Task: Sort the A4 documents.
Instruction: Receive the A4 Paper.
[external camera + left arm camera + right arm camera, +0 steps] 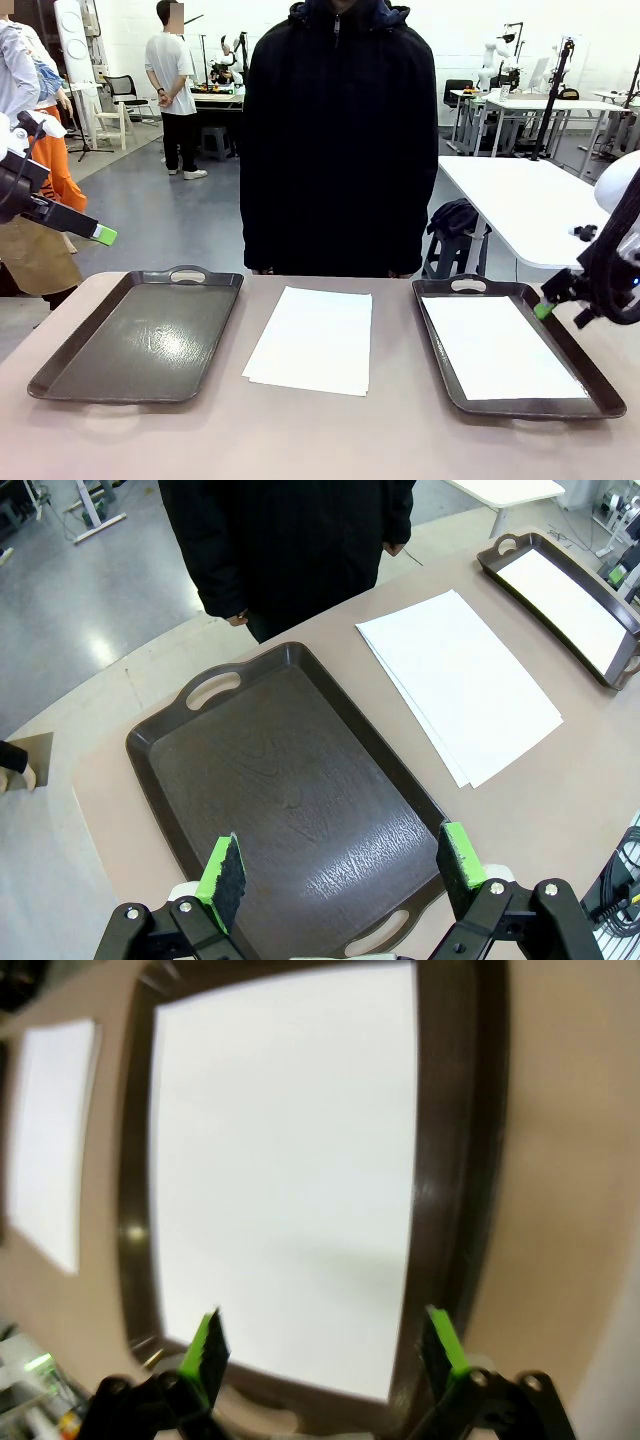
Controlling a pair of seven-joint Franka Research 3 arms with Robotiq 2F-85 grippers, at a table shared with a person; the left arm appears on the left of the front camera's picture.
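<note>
A4 documents (310,340): long axis 12-to-6 in the front view.
Left gripper (340,865): wide open; documents at 4 o'clock.
Right gripper (325,1345): wide open; documents at 9 o'clock, seemingly nearer.

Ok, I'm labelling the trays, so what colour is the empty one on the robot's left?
Dark grey-brown, slightly glossy; the left tray shows best in the left wrist view.

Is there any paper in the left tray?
No, the left tray is bare; paper lies in the right tray.
</note>
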